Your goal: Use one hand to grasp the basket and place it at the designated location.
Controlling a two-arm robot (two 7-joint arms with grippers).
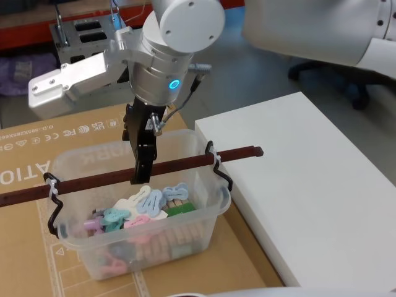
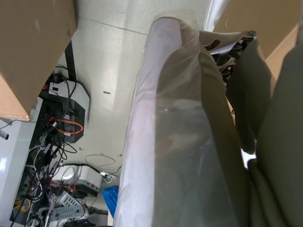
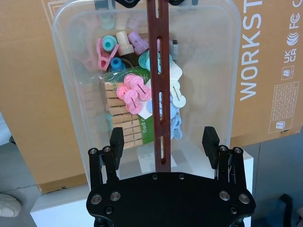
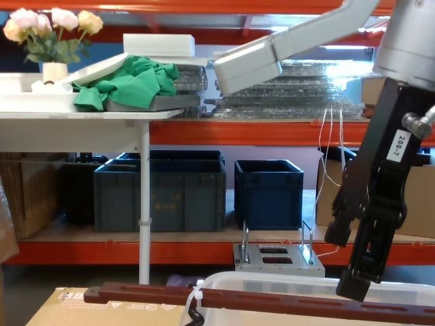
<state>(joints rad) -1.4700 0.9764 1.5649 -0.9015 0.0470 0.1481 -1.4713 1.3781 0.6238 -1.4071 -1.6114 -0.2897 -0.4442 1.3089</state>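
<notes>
Head view: translucent plastic basket [image 1: 213, 213], slotted reddish-brown handle [image 1: 185, 164].

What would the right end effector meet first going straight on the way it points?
The right end effector would probably meet the reddish-brown handle bar, running between its open fingers.

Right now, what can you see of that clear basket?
The basket is a translucent white plastic tub, upright on a cardboard box. A reddish-brown slotted bar handle spans it on black wire hooks, with a white zip tie. Pastel clothes pegs lie inside. The right gripper, fingers open, straddles the bar without touching.
</notes>
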